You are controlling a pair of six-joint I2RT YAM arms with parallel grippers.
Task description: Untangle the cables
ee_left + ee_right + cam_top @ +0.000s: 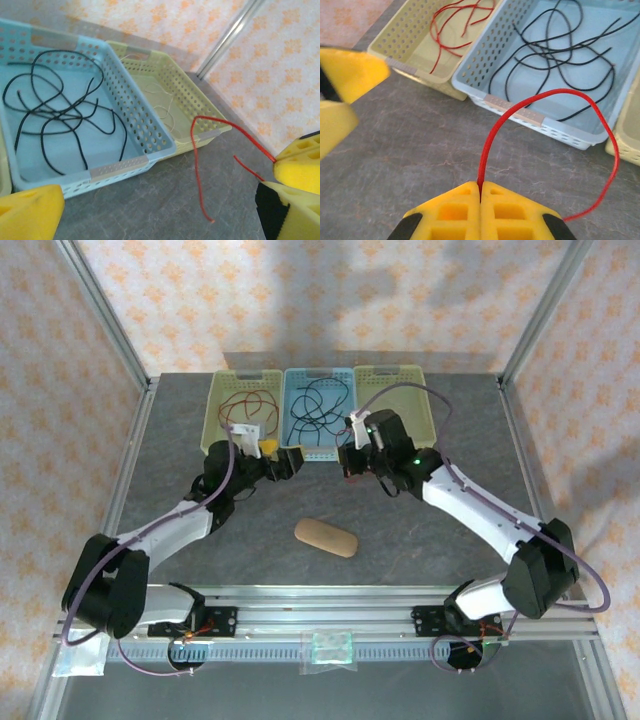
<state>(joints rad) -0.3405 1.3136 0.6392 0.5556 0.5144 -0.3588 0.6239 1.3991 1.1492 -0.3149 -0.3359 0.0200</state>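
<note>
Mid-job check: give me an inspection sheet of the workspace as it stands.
Surface: grey table, mottled.
Job's things: red cables in the left yellow basket, black cables in the blue basket, pale cables in the right yellow basket; a loose red cable arches above the table.
Clutter: tan oval pad on the table.
Grippers: left gripper jaws open, empty; right gripper jaws shut on the loose red cable.
Cables: purple arm cables trail along both arms.
Surroundings: patterned walls, metal frame posts.
</note>
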